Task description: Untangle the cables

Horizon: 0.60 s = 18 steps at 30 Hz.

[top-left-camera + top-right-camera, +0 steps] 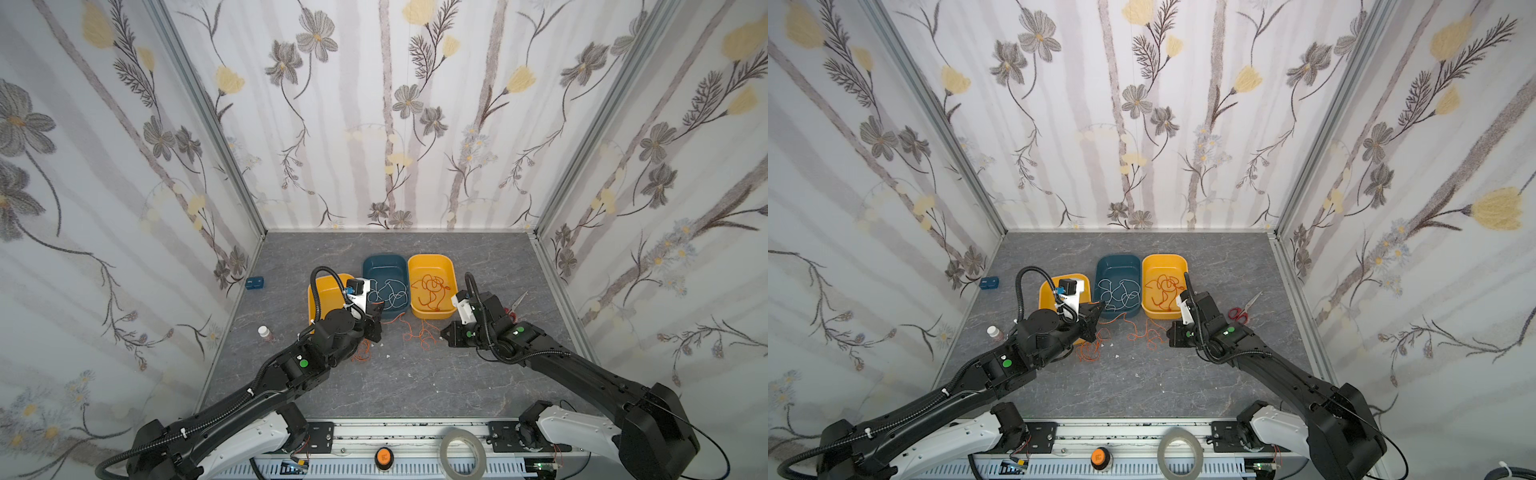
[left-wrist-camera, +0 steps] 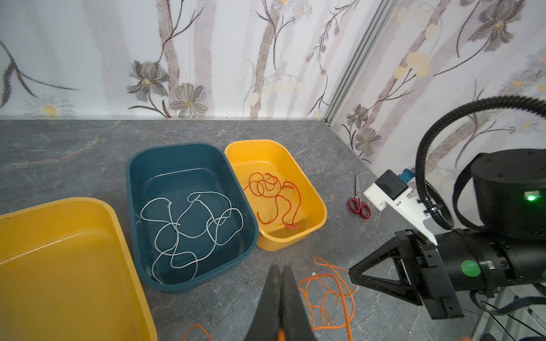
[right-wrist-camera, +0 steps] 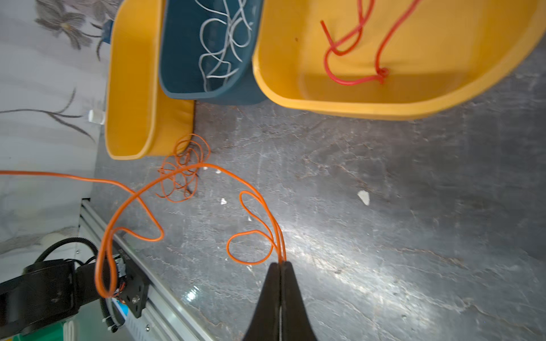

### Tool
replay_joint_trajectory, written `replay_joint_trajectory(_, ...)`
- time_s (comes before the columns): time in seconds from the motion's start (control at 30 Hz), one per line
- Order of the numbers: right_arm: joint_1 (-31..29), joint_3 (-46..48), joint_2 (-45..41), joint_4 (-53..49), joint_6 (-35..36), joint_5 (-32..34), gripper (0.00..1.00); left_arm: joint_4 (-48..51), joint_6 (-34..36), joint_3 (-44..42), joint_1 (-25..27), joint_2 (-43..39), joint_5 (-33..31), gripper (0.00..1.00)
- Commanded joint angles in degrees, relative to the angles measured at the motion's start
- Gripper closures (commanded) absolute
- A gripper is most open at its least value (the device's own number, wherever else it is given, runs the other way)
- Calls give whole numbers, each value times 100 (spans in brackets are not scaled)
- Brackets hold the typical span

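**Orange cable (image 3: 180, 174) pinched from two sides**

Right pincer (image 3: 280, 264) is clenched on it and so is the left pincer (image 2: 280, 267), rest tangled on the counter (image 1: 415, 386). White cable (image 2: 192, 224) sits in the blue tray (image 2: 130, 189), red cable (image 2: 274, 200) in the yellow tray (image 2: 320, 212) beside it.

Your three trays stand in a row: left tray (image 1: 319, 287), middle tray (image 1: 384, 258) holding one cable (image 2: 192, 230), right tray (image 1: 430, 257) holding another cable (image 2: 274, 200). Before them a loose cable (image 1: 422, 334) sprawls on the table (image 1: 415, 386). Scissors (image 1: 515, 305) lie right of the right tray, a bottle (image 1: 264, 332) left of the left tray.
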<state>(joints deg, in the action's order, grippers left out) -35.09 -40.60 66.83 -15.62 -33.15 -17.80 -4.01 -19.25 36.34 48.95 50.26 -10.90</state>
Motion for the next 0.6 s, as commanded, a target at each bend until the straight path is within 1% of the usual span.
replay_joint_trajectory(0.0, -116, -291, 191, 386, 89, -413, 100, 196, -52, 65, -109, -13, -128, 100)
replay_joint_trajectory(0.17, -407, -936, 852, 682, 137, -582, 100, 540, -302, 65, -556, -56, -219, 100)
replay_joint_trajectory(0.27, -585, -1516, 1359, 910, 118, -668, 100, 796, -638, 75, -1003, -45, -192, 100)
replay_joint_trajectory(0.43, -850, -2372, 2263, 1212, 67, -940, 100, 1406, -1165, 187, -1927, 63, -88, 100)
replay_joint_trajectory(0.5, -912, -2699, 2681, 1267, 64, -1003, 100, 1512, -1273, 194, -2282, 143, -20, 100)
replay_joint_trajectory(0.57, -1138, -3001, 3072, 1312, 36, -1064, 100, 1535, -1338, 190, -2592, 263, 56, 100)
